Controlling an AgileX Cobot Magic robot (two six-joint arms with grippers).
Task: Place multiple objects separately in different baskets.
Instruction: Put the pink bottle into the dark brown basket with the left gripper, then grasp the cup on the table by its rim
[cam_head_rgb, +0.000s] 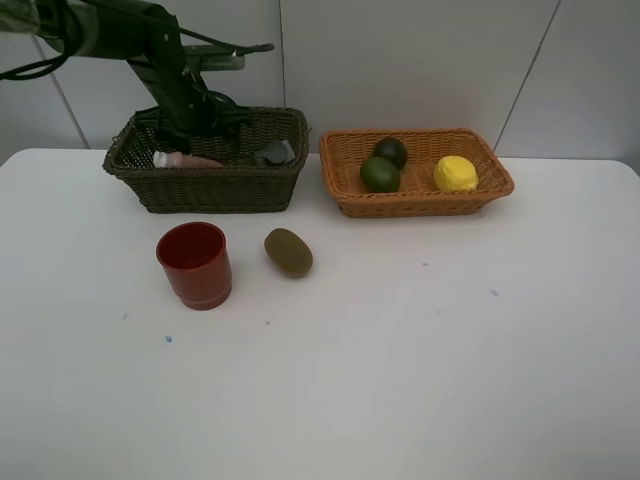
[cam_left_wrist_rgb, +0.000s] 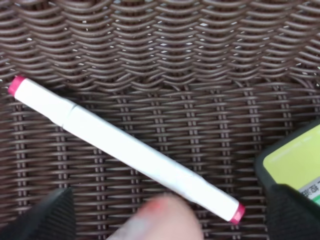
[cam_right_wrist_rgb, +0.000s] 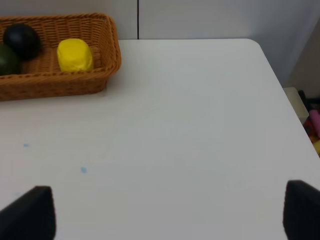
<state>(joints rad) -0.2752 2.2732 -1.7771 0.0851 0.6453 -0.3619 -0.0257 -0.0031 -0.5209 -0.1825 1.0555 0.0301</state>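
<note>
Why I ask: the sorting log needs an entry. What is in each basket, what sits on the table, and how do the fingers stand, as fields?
dark basket: white marker lying flat on its floor, pink spray bottle, dark grey bottle
tan basket: lemon, lime, mangosteen
table: red cup upright, kiwi beside it, not touching
left fingers: open above the marker, holding nothing
right fingers: open over the table, holding nothing
</note>
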